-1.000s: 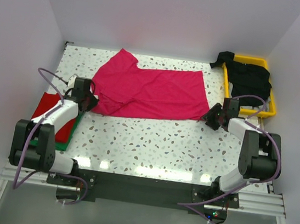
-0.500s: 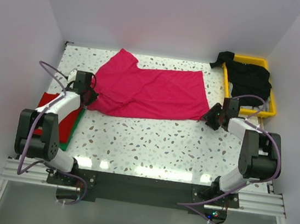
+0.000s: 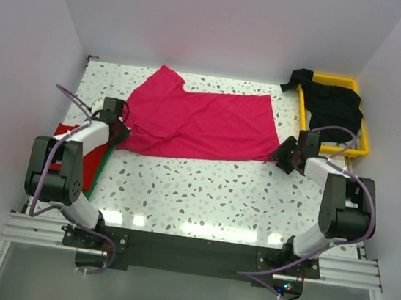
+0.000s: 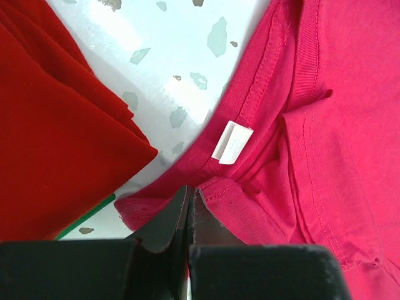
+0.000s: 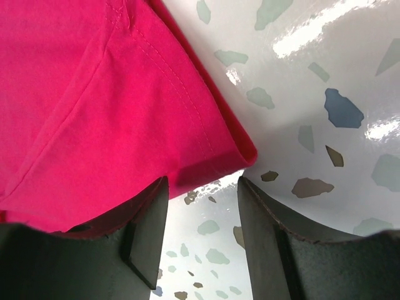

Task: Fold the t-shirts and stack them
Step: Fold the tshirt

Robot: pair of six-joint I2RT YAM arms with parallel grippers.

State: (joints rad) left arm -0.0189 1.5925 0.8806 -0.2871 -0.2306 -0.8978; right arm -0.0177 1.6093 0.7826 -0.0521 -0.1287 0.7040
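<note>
From above, between my left gripper [image 3: 119, 130] and right gripper [image 3: 282, 155], the magenta-pink soft cloth t-shirt [image 3: 204, 124] lies spread flat. Left wrist: fingers pressed together at its collar edge, small white label [image 4: 231, 142] just ahead, folded red cloth t-shirt [image 4: 56, 144] to the left. Right wrist: fingers apart, shirt corner between them.

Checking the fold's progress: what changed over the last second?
The left arm's elbow swung farther in over the red t-shirt; the left gripper, shut on the edge of the magenta t-shirt, barely shifted. The right gripper, open at the shirt's corner, and the shirts stayed put.
</note>
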